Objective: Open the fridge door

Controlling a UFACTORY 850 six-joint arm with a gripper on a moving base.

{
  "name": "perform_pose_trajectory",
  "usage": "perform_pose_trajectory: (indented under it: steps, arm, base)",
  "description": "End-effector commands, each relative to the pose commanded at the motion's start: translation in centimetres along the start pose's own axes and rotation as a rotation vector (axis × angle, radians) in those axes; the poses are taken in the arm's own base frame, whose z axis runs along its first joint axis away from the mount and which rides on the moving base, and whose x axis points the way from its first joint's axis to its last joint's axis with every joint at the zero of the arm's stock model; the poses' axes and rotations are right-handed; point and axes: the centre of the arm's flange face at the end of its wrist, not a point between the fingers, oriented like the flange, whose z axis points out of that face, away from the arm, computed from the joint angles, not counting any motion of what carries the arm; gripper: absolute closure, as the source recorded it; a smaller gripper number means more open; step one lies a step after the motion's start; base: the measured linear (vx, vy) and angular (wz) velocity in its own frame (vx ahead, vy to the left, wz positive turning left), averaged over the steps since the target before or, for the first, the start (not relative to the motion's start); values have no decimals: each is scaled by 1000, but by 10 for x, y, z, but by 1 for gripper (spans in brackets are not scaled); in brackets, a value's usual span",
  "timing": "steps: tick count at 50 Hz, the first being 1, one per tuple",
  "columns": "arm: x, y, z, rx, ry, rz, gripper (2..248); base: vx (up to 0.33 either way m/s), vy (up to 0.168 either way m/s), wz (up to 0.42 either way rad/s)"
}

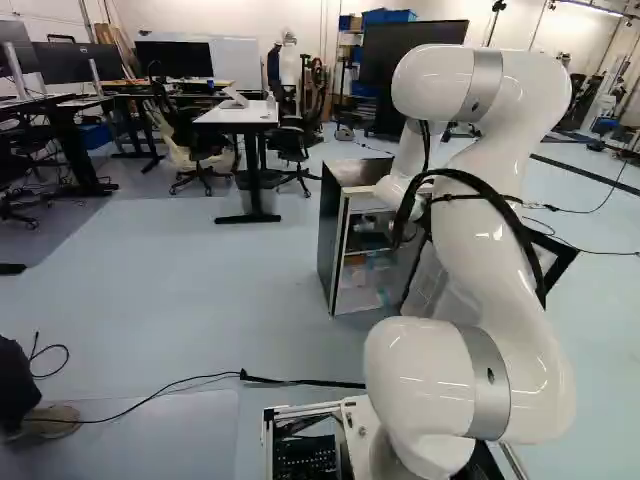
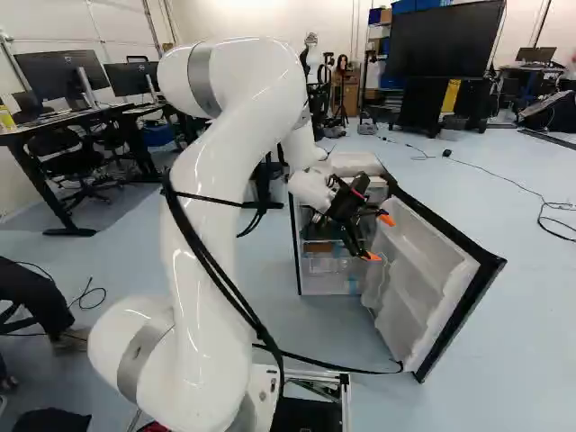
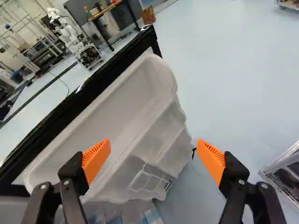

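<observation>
My gripper (image 2: 378, 238) hangs in the fridge's opening, close to the inner side of the door. The fridge (image 1: 333, 240) is a small dark cabinet with a pale interior, partly behind my arm. Its door (image 2: 423, 274) stands wide open, swung out to the right in the right base view, white shelves inward and a black outer edge. In the wrist view the gripper (image 3: 153, 156) has its orange-padded fingers spread wide with nothing held between them; the door's white inner shelves (image 3: 159, 126) lie ahead and below. Whether a finger touches the door, I cannot tell.
A black cable (image 2: 333, 364) runs across the floor from my base toward the door's lower corner. Behind the fridge are a white table (image 1: 240, 115), chairs and a large screen (image 2: 445, 40). Another robot (image 3: 70, 32) stands beyond the door. A person's leg (image 1: 15, 385) is beside the base.
</observation>
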Motion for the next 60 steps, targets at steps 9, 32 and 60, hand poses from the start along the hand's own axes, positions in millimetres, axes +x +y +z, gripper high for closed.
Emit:
perform_pose_trajectory:
  steps: [9, 32, 60]
  arm:
    - [0, 13, -11, 82, -30, -80, 3]
    - [7, 40, -25, 269, -102, -264, 3]
    - [24, 64, -26, 464, -152, -452, 3]
  base:
    - [0, 0, 0]
    - [0, 0, 0]
    - [0, 0, 0]
